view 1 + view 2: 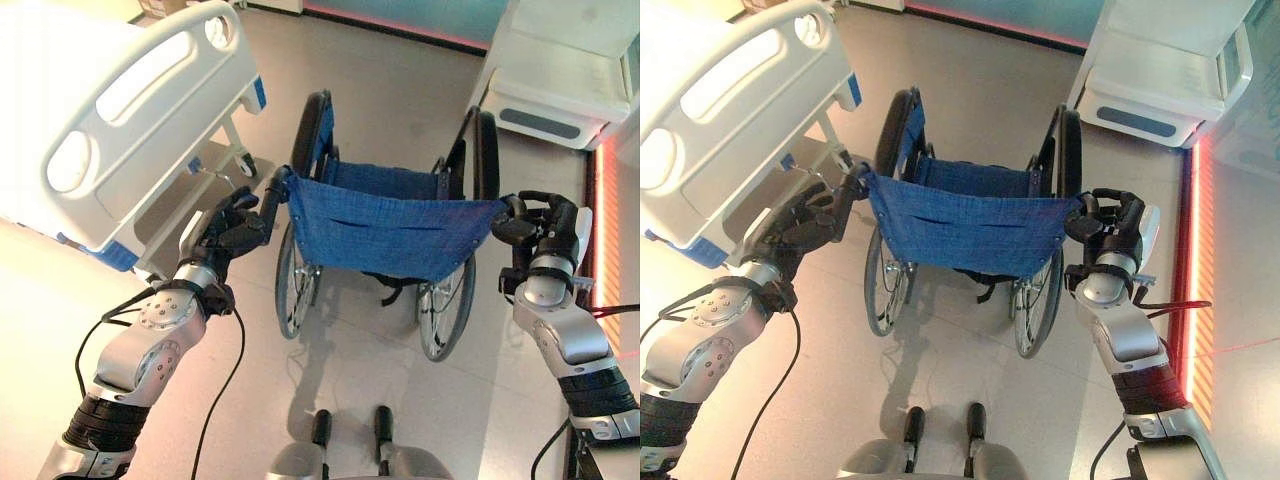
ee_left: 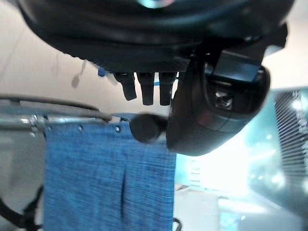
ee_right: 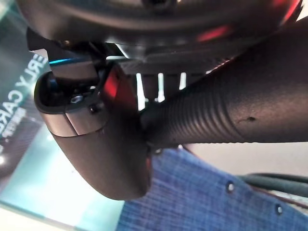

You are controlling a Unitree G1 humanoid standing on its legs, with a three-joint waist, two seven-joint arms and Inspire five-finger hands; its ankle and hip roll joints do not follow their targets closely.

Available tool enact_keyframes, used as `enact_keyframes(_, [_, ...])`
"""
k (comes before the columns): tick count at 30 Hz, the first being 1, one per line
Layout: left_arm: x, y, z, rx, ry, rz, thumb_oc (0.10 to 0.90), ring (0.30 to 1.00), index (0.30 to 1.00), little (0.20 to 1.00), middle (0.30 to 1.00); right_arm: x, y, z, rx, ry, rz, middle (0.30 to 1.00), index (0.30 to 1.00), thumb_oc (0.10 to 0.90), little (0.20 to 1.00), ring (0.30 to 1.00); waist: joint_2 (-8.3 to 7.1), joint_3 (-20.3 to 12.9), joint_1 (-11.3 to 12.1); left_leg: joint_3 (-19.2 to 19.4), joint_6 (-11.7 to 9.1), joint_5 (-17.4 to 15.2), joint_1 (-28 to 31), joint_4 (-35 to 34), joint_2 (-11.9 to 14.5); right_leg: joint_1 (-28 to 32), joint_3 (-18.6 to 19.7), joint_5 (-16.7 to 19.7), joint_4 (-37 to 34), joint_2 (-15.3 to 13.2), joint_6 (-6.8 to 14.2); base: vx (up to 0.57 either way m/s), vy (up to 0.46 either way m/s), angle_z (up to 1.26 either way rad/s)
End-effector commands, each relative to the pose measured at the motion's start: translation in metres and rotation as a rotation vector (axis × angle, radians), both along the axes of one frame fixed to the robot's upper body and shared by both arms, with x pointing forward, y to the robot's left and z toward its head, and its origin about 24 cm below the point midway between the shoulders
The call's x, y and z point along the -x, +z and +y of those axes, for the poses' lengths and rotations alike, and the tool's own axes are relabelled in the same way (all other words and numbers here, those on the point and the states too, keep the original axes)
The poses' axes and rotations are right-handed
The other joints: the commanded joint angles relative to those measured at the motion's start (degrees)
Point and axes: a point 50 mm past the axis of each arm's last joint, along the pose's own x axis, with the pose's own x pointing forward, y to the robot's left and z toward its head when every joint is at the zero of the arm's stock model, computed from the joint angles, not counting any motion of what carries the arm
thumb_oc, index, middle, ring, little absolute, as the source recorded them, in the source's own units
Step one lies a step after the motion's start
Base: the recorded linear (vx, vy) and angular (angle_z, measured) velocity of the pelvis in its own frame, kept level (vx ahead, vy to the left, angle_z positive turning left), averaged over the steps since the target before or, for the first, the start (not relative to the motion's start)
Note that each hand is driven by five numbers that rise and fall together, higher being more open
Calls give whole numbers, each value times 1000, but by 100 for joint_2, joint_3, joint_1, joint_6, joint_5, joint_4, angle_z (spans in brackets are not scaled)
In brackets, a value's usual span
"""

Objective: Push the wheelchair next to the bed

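Now the gripping step. Right hand curls round a push handle behind the wheelchair [image 1: 385, 222], left hand still open beside the other, backrest stretched between them. Bed [image 1: 120, 120] lies beyond the wheelchair's left side, near. Next likely: close left hand, then drive forward, veering left alongside it.

Floor [image 1: 400, 100], pale and glossy: wheelchair [image 1: 385, 225] between both hands; bed [image 1: 110, 130] beyond left hand [image 1: 235, 230].

Two silver-grey arms are seen at lower left and lower right, with dotted round joint covers and ribbed black cuffs. Each is ended by a dark hand: left hand [image 1: 232, 228], right hand [image 1: 545, 225].
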Motion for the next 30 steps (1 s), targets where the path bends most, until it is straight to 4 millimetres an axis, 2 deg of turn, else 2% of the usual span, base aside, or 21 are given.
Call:
enact_keyframes(1, [-8, 69, -3, 51, 69, -370, 800, 900, 900, 900, 900, 6, -17, 10, -75, 45, 5, 300, 300, 400, 300, 300, 207, 175, -380, -224, -56, 22, -319, -12, 143, 176, -93, -90, 13, -199, 170, -42, 12, -11])
enact_keyframes(2, [-7, 73, 1, 58, 81, -389, 800, 900, 900, 900, 900, 6, -16, 8, -74, 44, 2, 300, 300, 400, 300, 300, 208, 178, -382, -223, -57, 23, -328, -11, 142, 170, -98, -88, 13, -200, 166, -25, 10, -5])
enact_keyframes(5, [3, 103, 17, 87, 152, -555, 800, 900, 900, 900, 900, 8, -12, -3, -67, 35, -9, 300, 300, 400, 300, 300, 217, 176, -386, -212, -71, 28, -367, -9, 130, 151, -117, -90, 13, -202, 144, -24, 10, -1])
enact_keyframes(9, [13, 128, 21, 94, 189, -713, 800, 900, 900, 900, 900, 5, -6, -7, -67, 36, -21, 300, 300, 400, 300, 300, 201, 204, -377, -224, -84, 32, -412, -11, 126, 119, -137, -89, 13, -214, 121, -21, 1, 1])
enact_keyframes(15, [20, 148, 20, 110, 197, -851, 800, 900, 900, 900, 900, -1, 0, -3, -67, 40, -37, 300, 300, 400, 300, 300, 182, 278, -367, -247, -104, 46, -467, -9, 129, 78, -136, -80, 13, -223, 91, -38, -1, 0])
enact_keyframes(22, [11, 146, 5, 132, 68, -758, 800, 900, 900, 900, 900, -6, 9, 2, -70, 47, -65, 300, 300, 400, 300, 300, 172, 406, -376, -246, -122, 65, -541, -8, 113, 1, -132, -37, 14, -227, 82, -58, -3, 0])
enact_keyframes(25, [3, 131, -11, 211, -70, -633, 800, 900, 900, 900, 900, -6, 13, 7, -71, 53, -84, 300, 300, 400, 300, 300, 172, 495, -412, -239, -115, 76, -570, -6, 95, -47, -111, -6, 24, -223, 83, -53, -2, -1])
enact_keyframes(30, [2, 122, -25, 258, -137, -610, 800, 900, 900, 900, 900, -5, 11, 11, -67, 61, -94, 300, 300, 400, 300, 300, 188, 547, -453, -198, -104, 80, -563, -2, 77, -70, -83, 21, 40, -213, 81, -16, 4, 0])
